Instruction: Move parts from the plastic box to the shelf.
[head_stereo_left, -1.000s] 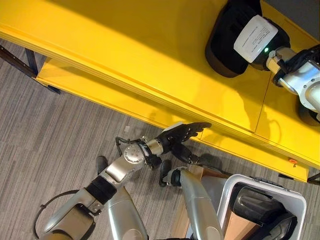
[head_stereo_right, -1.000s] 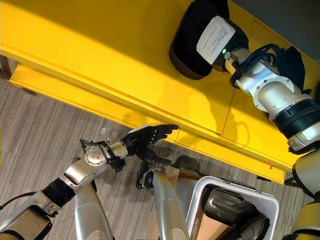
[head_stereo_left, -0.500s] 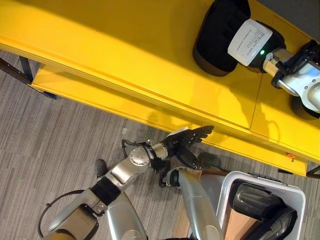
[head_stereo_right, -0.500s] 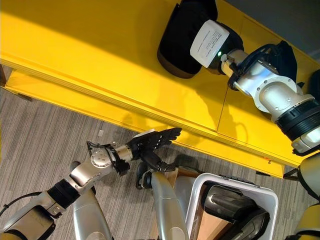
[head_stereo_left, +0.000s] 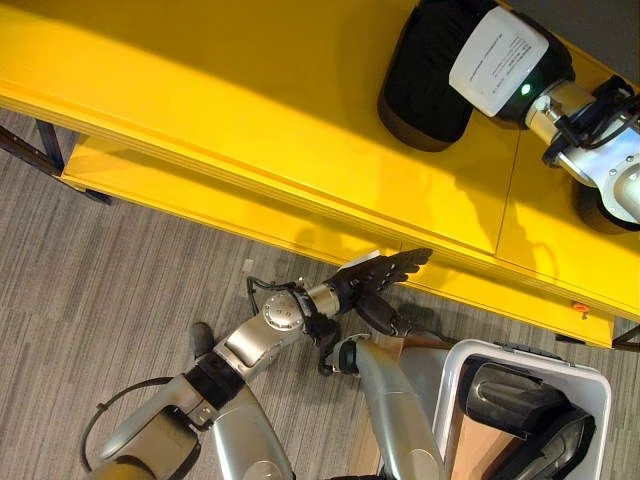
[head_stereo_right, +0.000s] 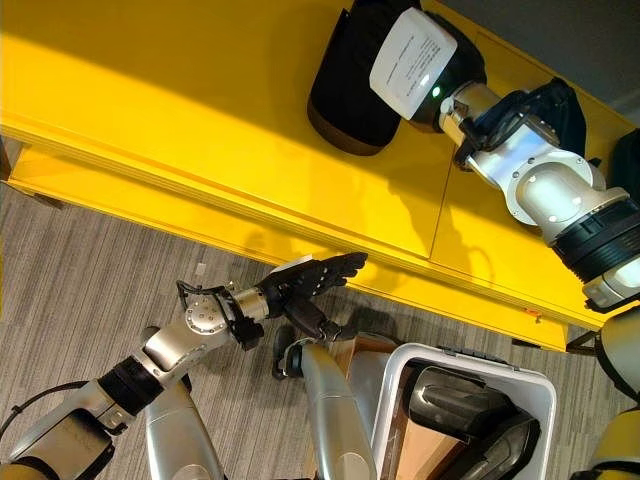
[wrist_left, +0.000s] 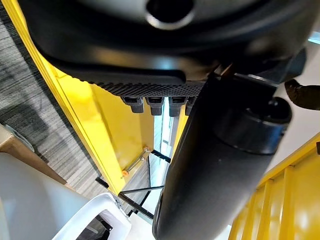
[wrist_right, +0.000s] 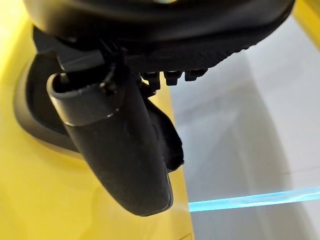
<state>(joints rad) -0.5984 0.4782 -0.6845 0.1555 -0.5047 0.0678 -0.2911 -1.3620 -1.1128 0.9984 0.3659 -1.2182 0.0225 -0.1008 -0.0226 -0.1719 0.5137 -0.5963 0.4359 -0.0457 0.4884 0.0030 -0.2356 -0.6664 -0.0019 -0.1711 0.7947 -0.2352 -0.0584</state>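
1. The right hand is moving, open, over a black part that lies on the yellow shelf.
2. The left hand is released, its fingers straight, just below the shelf edge.
3. The white plastic box, with dark parts inside, stands on the floor below and beside the left hand.

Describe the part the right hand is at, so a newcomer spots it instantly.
Start at the long yellow shelf running across the head views. Right of the middle sits a long black shell-like part, right under the right hand with its white cover. Unlike the parts in the white box below, it rests on the shelf top.
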